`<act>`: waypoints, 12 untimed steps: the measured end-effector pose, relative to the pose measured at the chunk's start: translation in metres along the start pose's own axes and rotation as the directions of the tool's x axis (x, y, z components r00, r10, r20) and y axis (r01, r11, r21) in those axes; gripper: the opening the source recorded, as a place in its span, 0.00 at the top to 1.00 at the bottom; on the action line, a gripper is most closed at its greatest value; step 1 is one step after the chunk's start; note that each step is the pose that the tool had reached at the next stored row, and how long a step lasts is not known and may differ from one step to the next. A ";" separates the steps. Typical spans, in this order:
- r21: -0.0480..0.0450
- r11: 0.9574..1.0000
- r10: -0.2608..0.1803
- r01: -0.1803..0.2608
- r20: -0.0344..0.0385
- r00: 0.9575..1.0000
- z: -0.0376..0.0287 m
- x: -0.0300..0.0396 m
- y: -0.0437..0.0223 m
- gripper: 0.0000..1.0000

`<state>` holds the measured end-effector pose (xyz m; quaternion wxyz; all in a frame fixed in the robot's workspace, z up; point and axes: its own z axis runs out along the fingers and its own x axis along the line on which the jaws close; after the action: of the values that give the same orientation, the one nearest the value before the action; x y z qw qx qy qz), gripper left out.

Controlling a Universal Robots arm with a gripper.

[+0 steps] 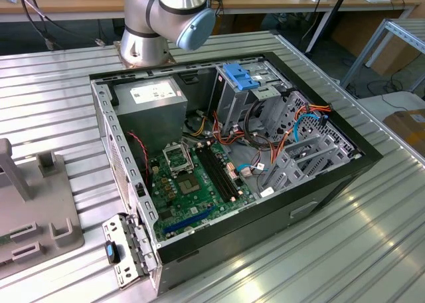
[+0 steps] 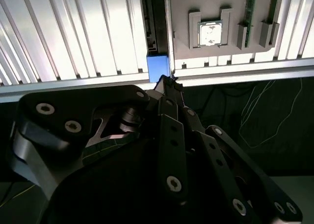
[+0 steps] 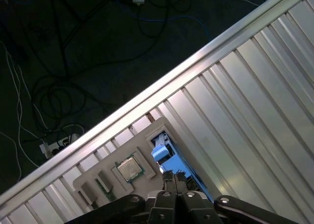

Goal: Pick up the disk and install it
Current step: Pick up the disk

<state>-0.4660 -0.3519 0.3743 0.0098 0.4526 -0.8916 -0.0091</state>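
Fingertips [image 3: 168, 177] pressed together, just beside the disk [image 2: 158, 68]: likely rigid, dense, shock-sensitive; clamp across its flat faces.

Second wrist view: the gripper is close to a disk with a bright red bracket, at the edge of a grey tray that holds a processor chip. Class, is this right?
Not quite: the disk has a bright blue bracket, not red, as the second wrist view shows. The rest stands: the gripper is close to it, at the edge of the grey tray holding the processor chip.
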 end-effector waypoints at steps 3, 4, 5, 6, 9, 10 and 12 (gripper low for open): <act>0.000 1.000 0.000 0.000 0.000 1.000 0.0000 0.0000 0.0000 0.89; 0.000 1.000 0.000 0.000 0.000 1.000 0.0000 0.0000 0.0000 0.89; 0.000 1.000 0.000 0.000 0.000 1.000 0.0000 0.0000 0.0000 0.89; 0.000 1.000 0.000 0.000 0.000 1.000 0.0000 0.0000 0.0000 0.89; 0.000 1.000 -0.008 0.008 0.000 1.000 0.0000 0.0000 0.0000 0.89; 0.000 1.000 -0.016 0.016 0.000 1.000 0.0001 0.0000 0.0000 0.89; 0.000 0.999 -0.044 0.044 -0.001 0.999 0.0001 0.0000 0.0000 0.89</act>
<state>-0.4660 -0.3519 0.3742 0.0100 0.4723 -0.8813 -0.0088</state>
